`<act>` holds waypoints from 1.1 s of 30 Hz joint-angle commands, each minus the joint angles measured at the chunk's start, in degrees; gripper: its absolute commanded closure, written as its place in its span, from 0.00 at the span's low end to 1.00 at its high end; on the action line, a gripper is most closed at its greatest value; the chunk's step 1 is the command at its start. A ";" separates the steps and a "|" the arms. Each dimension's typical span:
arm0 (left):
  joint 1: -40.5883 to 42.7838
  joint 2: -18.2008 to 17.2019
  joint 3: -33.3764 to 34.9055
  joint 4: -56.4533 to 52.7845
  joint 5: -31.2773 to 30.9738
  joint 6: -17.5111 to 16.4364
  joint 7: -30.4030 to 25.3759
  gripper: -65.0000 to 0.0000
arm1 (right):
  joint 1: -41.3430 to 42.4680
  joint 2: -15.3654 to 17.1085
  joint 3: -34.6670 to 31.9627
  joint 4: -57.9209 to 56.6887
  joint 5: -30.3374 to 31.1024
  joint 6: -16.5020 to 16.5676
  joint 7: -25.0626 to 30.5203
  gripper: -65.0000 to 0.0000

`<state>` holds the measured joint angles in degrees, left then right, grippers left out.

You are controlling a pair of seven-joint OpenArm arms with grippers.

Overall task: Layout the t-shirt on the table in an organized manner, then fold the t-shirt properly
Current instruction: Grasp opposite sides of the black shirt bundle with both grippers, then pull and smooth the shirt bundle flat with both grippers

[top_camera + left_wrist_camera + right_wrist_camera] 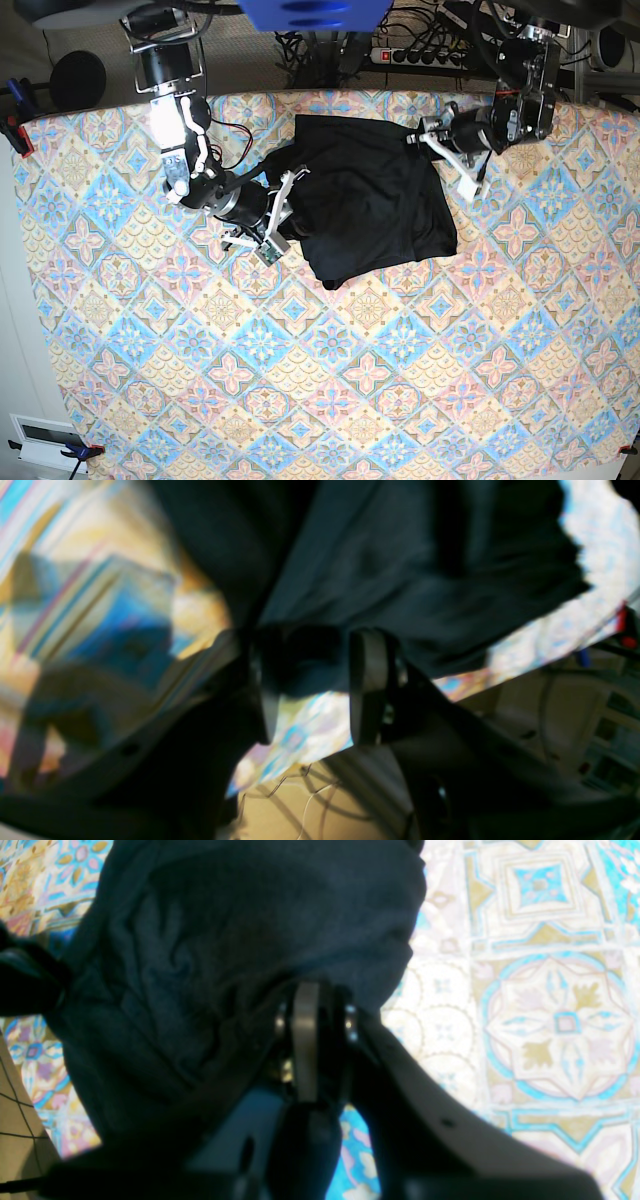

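Where the base view takes in everything from above, it lists one plain black soft-fabric t-shirt [372, 200], loosely spread with creases, toward twelve o'clock on one wide table [330, 380] under a pastel blue, pink and yellow diamond-tile cloth. Two arms reach it: right gripper [283, 212] at the garment's nine o'clock edge, left gripper [450, 150] at its two o'clock corner.

Right wrist view alone shows that gripper's [312, 1040] jaws pressed together on a fold of the black fabric [225, 940], with patterned cloth [550, 1015] at three o'clock.

Left wrist view, blurred, shows the left gripper [315, 680] with jaws standing apart and dark fabric [400, 565] between them; whether they truly pinch it cannot be told.

Count: one t-shirt, one table, two grippers.
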<state>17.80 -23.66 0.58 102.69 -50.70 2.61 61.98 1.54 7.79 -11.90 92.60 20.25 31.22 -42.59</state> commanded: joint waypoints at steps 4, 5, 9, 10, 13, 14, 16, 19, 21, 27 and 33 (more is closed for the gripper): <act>2.72 1.73 -6.16 1.26 -4.12 -0.28 0.05 0.68 | 1.05 0.08 -0.36 1.07 1.24 0.21 1.40 0.92; 3.25 2.43 -8.18 1.44 -6.49 -0.28 0.05 0.68 | 1.58 -0.01 -1.51 1.07 1.24 0.21 1.58 0.92; 5.01 2.52 -14.34 3.28 -13.00 -0.28 0.05 0.68 | 4.13 -0.10 -4.93 0.90 1.24 0.21 1.67 0.92; 5.19 2.61 -15.83 3.81 -14.58 -0.28 0.05 0.68 | 4.83 -0.19 -5.29 0.81 1.24 0.21 1.75 0.92; 5.10 2.69 -18.12 5.04 -18.09 -0.28 0.05 0.68 | 6.68 -0.63 -5.46 0.63 1.33 0.21 1.84 0.92; 4.92 2.78 -18.82 5.39 -19.15 -0.28 0.05 0.68 | 7.29 -1.51 -5.46 0.55 1.42 0.21 1.84 0.92; 4.75 3.92 -20.14 5.57 -20.91 -0.28 0.05 0.68 | 9.23 -2.56 -6.34 -0.86 1.42 0.21 1.84 0.92; 3.52 5.59 -19.00 5.57 -21.26 -0.28 0.22 0.68 | 12.57 -3.44 -9.77 -4.03 2.39 0.21 1.84 0.92; 3.43 7.00 -17.41 5.48 -20.29 -0.28 0.13 0.68 | 15.21 -4.06 -12.32 -6.57 2.39 0.21 1.75 0.92; 3.08 11.75 -13.46 5.39 -10.97 -0.28 0.13 0.68 | 21.10 -6.43 -19.79 -17.39 2.21 0.21 1.84 0.92; 1.76 14.65 -7.04 5.13 2.13 -0.28 0.05 0.68 | 25.67 -8.98 -22.78 -27.76 2.12 0.21 2.02 0.92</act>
<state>19.86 -8.71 -6.26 107.02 -47.37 2.46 62.41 25.06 -1.23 -35.14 63.79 21.71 31.66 -42.00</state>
